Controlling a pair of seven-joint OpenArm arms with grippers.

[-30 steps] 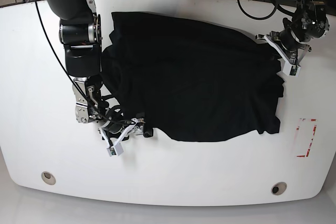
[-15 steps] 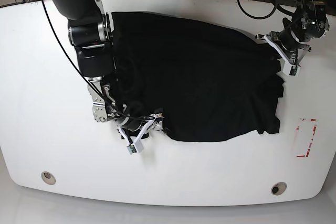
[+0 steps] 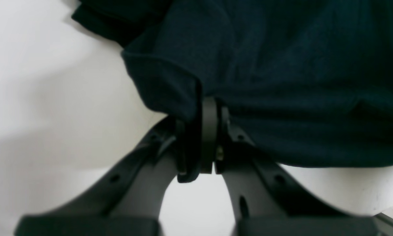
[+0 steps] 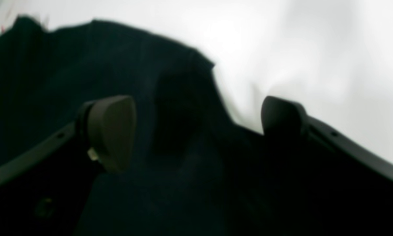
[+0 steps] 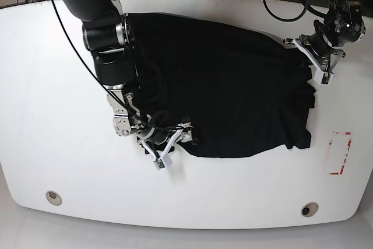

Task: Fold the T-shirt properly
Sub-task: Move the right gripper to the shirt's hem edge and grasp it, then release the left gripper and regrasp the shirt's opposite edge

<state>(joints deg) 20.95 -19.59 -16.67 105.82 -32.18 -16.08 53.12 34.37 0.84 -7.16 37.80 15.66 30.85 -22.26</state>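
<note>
A white table (image 5: 46, 86) with cables beyond its 12 o'clock edge bears one black T-shirt (image 5: 227, 86) across its middle. Two arms work. The left gripper (image 3: 205, 131) pinches the shirt's 3 o'clock edge tight. The right gripper (image 4: 196, 131) gapes wide over the 7 o'clock edge, gripping nothing.
</note>
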